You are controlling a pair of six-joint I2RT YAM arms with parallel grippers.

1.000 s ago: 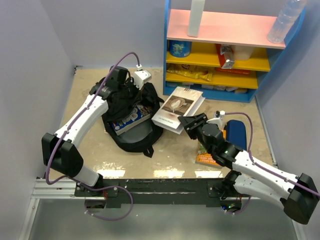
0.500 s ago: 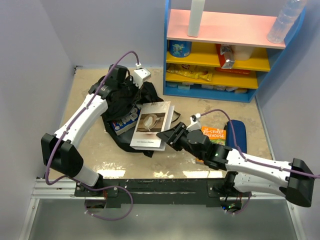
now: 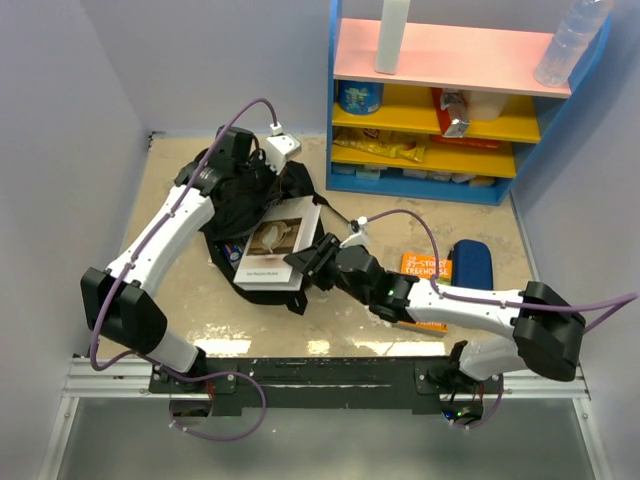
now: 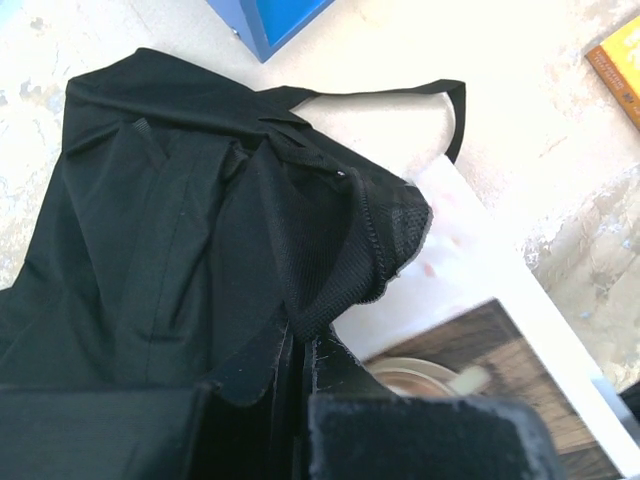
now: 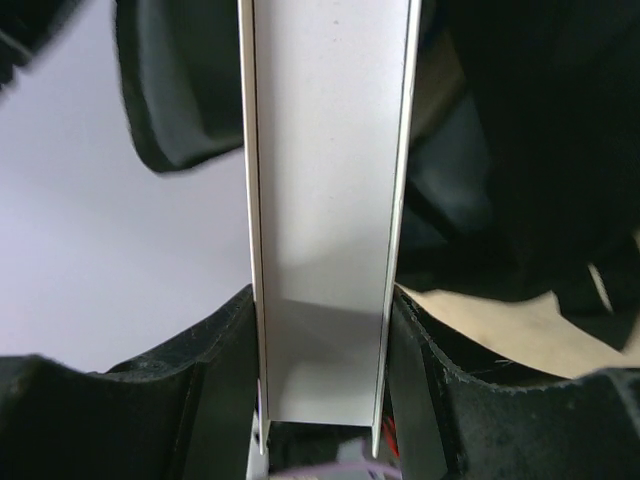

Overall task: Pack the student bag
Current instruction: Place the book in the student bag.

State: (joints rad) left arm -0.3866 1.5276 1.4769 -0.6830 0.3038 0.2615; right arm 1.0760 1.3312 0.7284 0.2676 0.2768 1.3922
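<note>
Left tool [image 4: 300, 395] pinches soft black fabric of the bag [image 4: 170, 230]; right tool [image 5: 325, 335] clamps a flat, stiff white book [image 5: 325, 150].

Hidden under the white book [image 3: 272, 245]: much of the backpack [image 3: 300, 192] mouth. Cover print too small to read. Orange book [image 4: 622, 58] cut off at the left wrist view's edge, partly covered by the right arm [image 3: 460, 300] from above.

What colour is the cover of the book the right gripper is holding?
White book with a brown photo; top view shows it best.
</note>
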